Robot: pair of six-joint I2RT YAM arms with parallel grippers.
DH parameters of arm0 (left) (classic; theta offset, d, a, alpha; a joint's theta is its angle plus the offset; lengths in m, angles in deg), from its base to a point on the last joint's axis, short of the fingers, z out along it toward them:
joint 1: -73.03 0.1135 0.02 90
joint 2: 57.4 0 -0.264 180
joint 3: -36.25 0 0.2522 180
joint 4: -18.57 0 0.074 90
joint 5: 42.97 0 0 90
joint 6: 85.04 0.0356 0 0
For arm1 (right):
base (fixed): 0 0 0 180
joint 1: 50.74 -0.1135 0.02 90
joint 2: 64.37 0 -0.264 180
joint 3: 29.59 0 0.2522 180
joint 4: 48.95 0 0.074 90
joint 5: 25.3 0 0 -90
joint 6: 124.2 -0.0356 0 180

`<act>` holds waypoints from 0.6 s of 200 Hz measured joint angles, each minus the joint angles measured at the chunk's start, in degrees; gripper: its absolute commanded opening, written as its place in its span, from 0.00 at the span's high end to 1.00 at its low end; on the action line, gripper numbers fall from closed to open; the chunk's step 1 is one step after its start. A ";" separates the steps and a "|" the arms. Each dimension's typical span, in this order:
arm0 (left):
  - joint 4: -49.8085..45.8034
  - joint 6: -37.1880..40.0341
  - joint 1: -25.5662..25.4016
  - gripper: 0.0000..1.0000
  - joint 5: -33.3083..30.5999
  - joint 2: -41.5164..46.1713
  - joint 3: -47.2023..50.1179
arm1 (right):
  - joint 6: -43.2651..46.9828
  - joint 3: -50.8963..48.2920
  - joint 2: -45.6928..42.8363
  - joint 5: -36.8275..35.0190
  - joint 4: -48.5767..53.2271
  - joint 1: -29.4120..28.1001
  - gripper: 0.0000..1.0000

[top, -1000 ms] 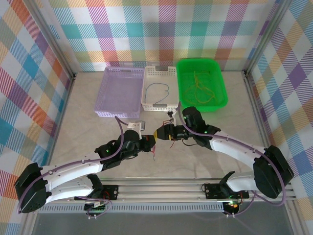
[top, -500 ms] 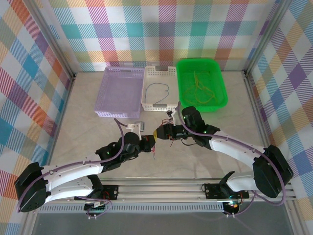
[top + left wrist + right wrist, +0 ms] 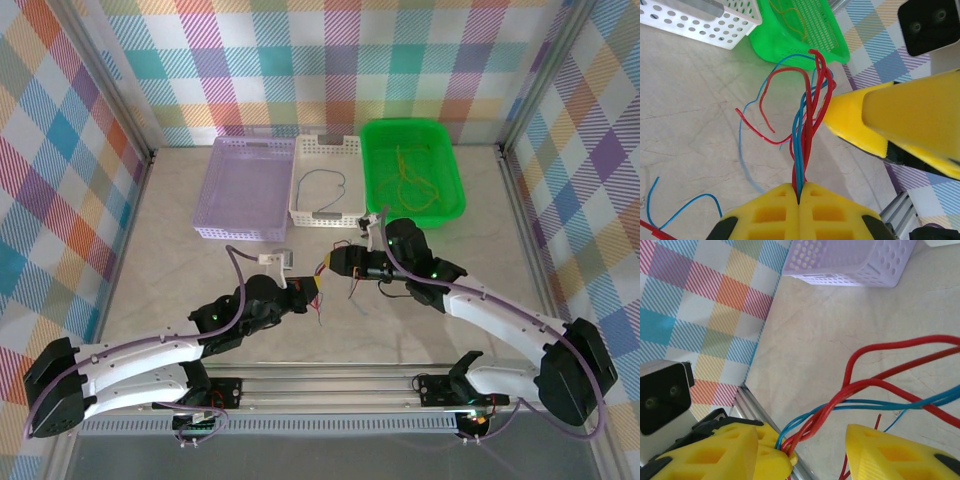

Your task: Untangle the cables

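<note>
Right end effector (image 3: 330,265) retreated, open; left end effector (image 3: 316,284) pinches cables (image 3: 808,125) pointing toward it.

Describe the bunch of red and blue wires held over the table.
The wires are thin, glossy strands that look plastic-coated, several red and some blue, twisted loosely together. The left end effector is shut on the bunch. It runs close beside the right end effector, and loose ends curl free above the table.

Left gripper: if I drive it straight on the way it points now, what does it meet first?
Beyond the cables it grips, the left gripper would probably brush a yellow finger of the right gripper, just right of its line. If it clears that, the green basket comes next; depth is unclear.
</note>
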 measured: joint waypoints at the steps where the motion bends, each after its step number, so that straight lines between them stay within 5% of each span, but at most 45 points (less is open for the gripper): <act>1: 0.00 0.00 0.00 1.00 0.00 -0.02 0.00 | -0.04 0.00 0.00 -0.02 0.00 0.00 0.51; 62: 0.66 0.02 -0.02 1.00 0.39 -0.66 -0.02 | -3.48 -0.11 3.50 0.52 -1.33 0.00 0.58; 105: 0.79 0.02 -0.02 1.00 0.81 -0.72 -0.02 | -5.27 -0.26 4.57 0.50 -3.28 0.00 0.99; 120: 0.52 0.02 -0.02 1.00 0.85 -0.74 -0.02 | -5.73 -0.17 4.42 0.07 -3.52 0.00 1.00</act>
